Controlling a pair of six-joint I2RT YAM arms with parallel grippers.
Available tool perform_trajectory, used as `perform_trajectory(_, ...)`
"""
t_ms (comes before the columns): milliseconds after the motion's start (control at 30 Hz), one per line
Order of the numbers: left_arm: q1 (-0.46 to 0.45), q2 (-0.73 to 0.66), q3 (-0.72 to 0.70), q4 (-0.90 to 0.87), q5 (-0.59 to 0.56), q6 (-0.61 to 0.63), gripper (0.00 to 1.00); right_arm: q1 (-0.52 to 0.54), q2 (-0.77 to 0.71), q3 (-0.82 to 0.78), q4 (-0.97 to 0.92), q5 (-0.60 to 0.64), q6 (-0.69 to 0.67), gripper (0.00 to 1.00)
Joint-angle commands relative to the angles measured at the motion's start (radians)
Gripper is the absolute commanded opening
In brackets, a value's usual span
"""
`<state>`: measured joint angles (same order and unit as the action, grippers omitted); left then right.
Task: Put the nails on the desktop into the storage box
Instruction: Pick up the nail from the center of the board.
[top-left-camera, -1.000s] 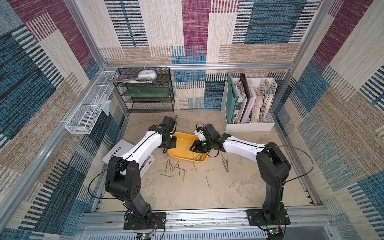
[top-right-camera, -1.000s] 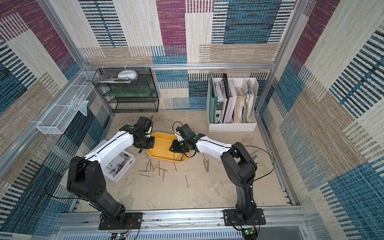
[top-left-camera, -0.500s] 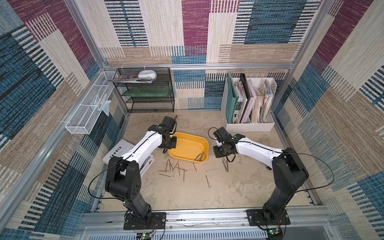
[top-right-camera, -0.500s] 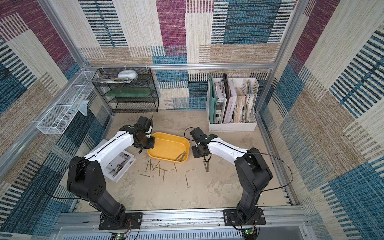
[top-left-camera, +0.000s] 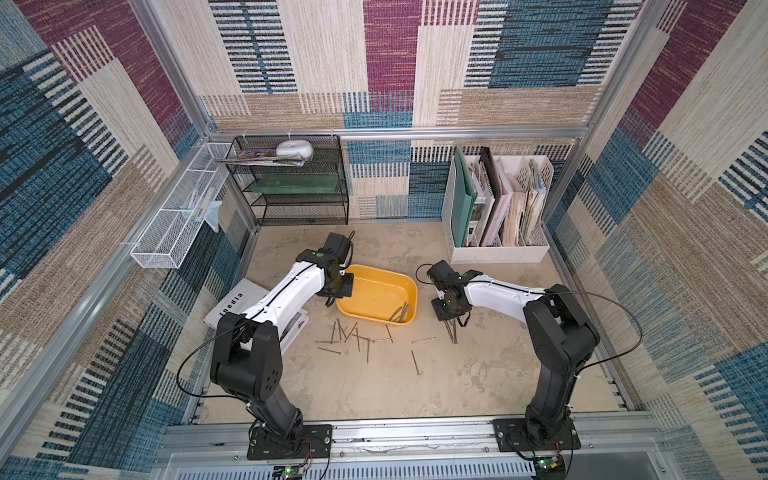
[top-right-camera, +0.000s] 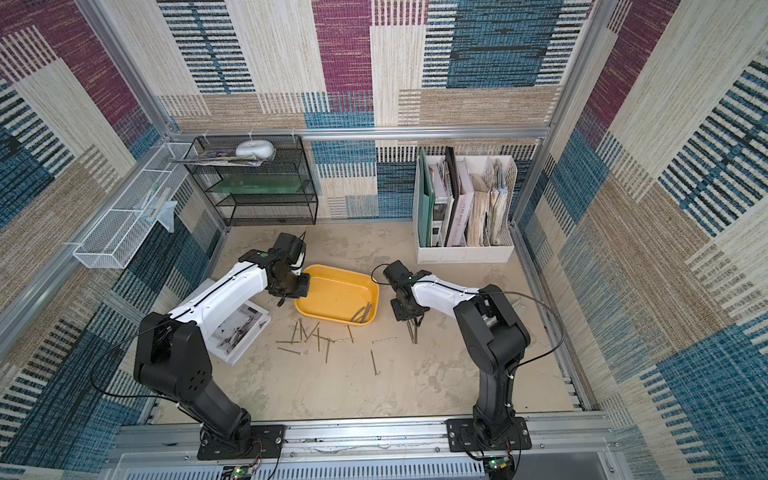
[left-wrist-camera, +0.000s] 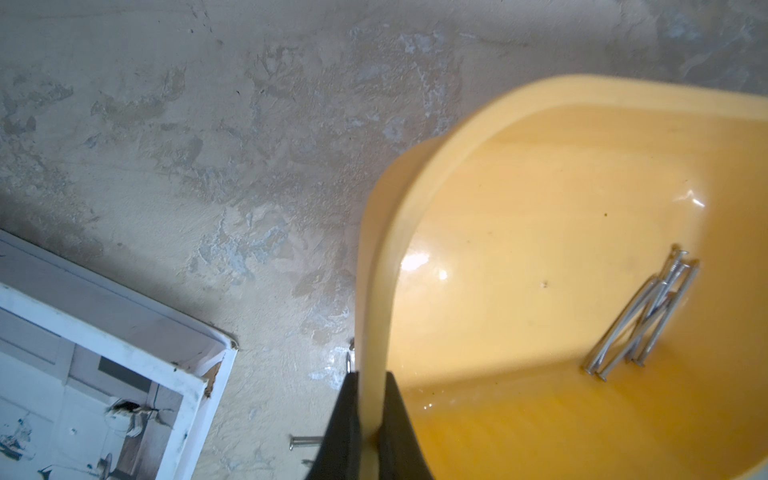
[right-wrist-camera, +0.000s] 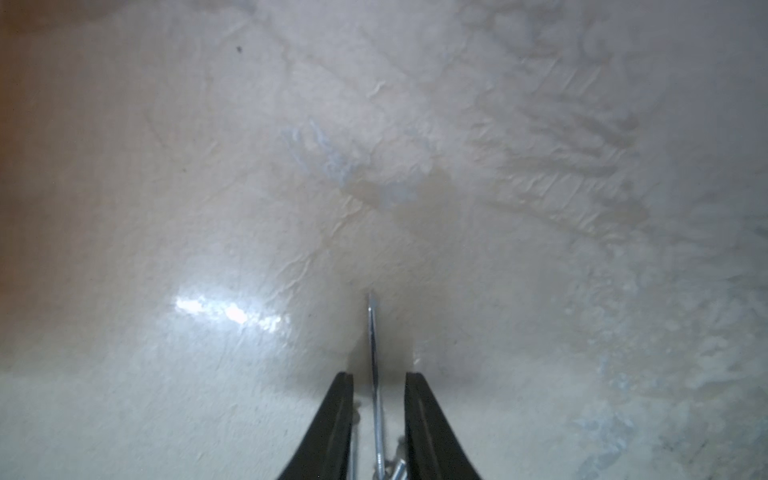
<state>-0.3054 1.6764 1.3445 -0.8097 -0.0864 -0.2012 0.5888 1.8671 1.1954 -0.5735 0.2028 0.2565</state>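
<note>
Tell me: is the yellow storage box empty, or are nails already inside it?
Not empty. A small bunch of nails lies against one wall of the storage box; the rest of its floor is bare.

Robotics lab cell dressed as an office desk: aluminium framing and woven patchwork walls enclose a mottled tabletop, a black mesh shelf and white file organiser along its far edge, robot arms bolted to a rail at the near edge.
</note>
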Motion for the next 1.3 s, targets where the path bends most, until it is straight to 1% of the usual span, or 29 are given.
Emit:
perform_trajectory(0,0.0,0.002,0.012,-0.001,-0.008,0.008,0.0,-0.01,0.016,0.013,0.011,0.0,-0.023,0.28)
perform_trajectory(100,0.001,0.004,0.012,-0.001,-0.009,0.008,0.0,-0.015,0.04,0.026,0.007,-0.015,-0.031,0.27)
perform_trajectory(233,0.001,0.006,0.013,-0.003,-0.009,0.01,0.0,-0.019,0.075,0.032,-0.009,-0.054,-0.034,0.22)
perform_trajectory(433,0.0,0.011,0.016,-0.004,-0.007,0.011,0.0,-0.029,0.102,0.018,-0.024,-0.087,-0.02,0.16)
perform_trajectory(467,0.0,0.01,0.016,-0.005,-0.006,0.012,0.0,-0.031,0.108,0.019,-0.026,-0.088,-0.02,0.14)
perform_trajectory(533,0.001,0.012,0.016,-0.005,-0.008,0.012,0.0,-0.033,0.121,0.027,-0.032,-0.084,-0.022,0.03)
perform_trajectory(567,0.001,0.012,0.016,-0.004,-0.008,0.011,0.0,-0.032,0.125,0.03,-0.031,-0.08,-0.022,0.0)
perform_trajectory(833,0.0,0.018,0.016,-0.005,-0.006,0.012,0.0,-0.057,0.134,0.114,-0.028,-0.069,-0.02,0.0)
perform_trajectory(1100,0.0,0.019,0.018,-0.007,-0.01,0.01,0.0,-0.093,0.001,0.219,-0.045,-0.089,-0.002,0.0)
perform_trajectory(1200,0.0,0.016,0.016,-0.007,-0.011,0.01,0.0,-0.093,-0.051,0.249,-0.063,-0.121,0.013,0.0)
perform_trajectory(1267,0.001,0.017,0.018,-0.008,-0.012,0.01,0.0,-0.092,-0.088,0.252,-0.049,-0.172,0.037,0.0)
